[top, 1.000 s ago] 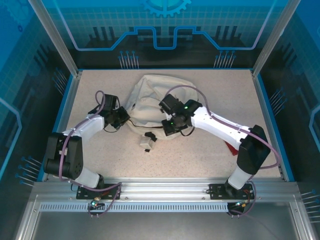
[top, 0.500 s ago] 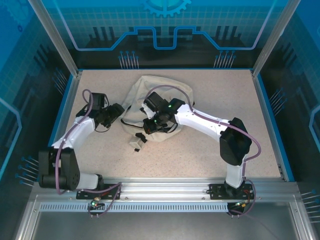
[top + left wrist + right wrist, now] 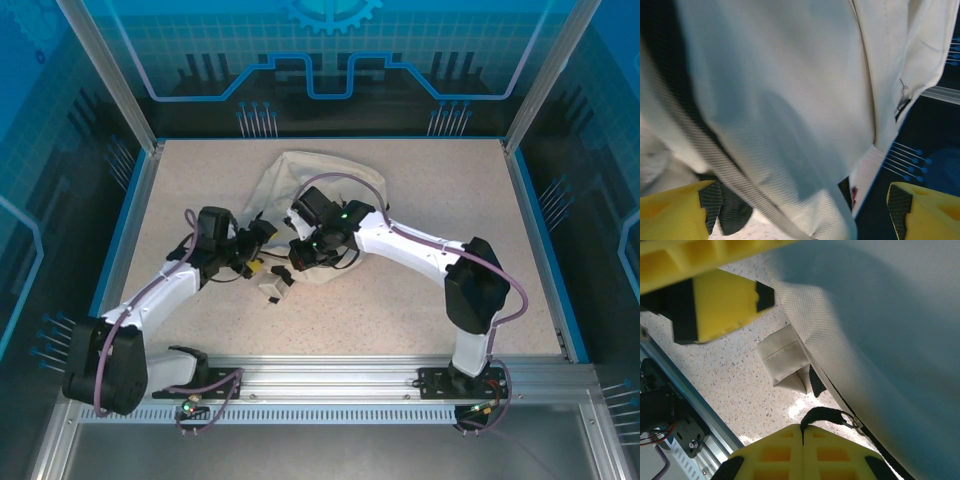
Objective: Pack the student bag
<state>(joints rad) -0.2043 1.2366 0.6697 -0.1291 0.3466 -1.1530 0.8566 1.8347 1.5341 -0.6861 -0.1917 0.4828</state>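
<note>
Nearest me, my left gripper [image 3: 805,205] stands spread wide, with the soft cream-white fabric student bag [image 3: 292,178] directly ahead of its fingers, at the bag's lower-left edge in the top view. Just right of it, my right gripper [image 3: 802,447] is pressed together, seemingly pinching the bag's thin dark strap loop [image 3: 822,416]. The bag slumps up-frame from both grippers at the middle of the speckled table [image 3: 430,200], and I can't see its opening or contents.
</note>
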